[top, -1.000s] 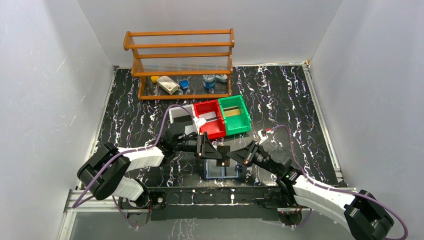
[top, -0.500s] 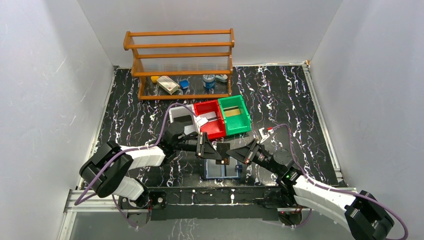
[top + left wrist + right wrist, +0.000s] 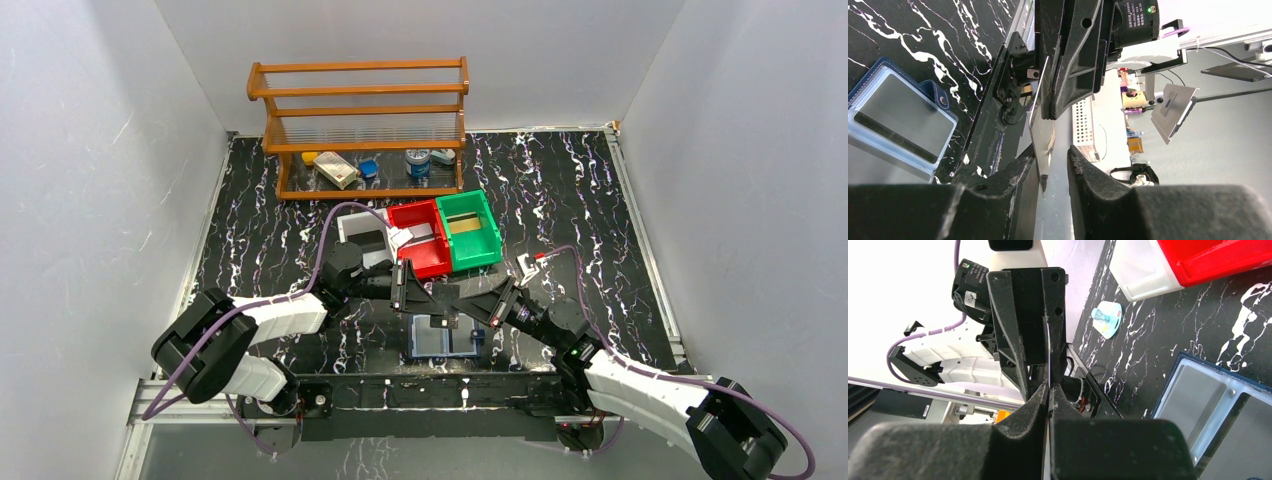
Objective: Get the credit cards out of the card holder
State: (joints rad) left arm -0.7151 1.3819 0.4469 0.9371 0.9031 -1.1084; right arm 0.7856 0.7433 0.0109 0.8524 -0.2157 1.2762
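Mid-air handover over the open card holder (image 3: pixel 443 342), which lies flat at the near edge of the table (image 3: pixel 560 200). The right gripper (image 3: pixel 1049 389) pinches one credit card (image 3: pixel 1042 131) tight, while the left gripper (image 3: pixel 1053 157) brackets the card's other end, its jaws narrowly apart. Extraction appears under way; next, one gripper must take sole hold and carry the card clear.

The table (image 3: pixel 560 200) has a glossy black marble-look top. At 12 o'clock the rack (image 3: pixel 360 90) is varnished wood. The bins (image 3: pixel 432 262) are smooth glossy plastic. The holder (image 3: pixel 440 342) has clear shiny plastic sleeves and a stitched leather-like navy edge. The left gripper (image 3: pixel 1052 155) is matt black plastic, scuffed.
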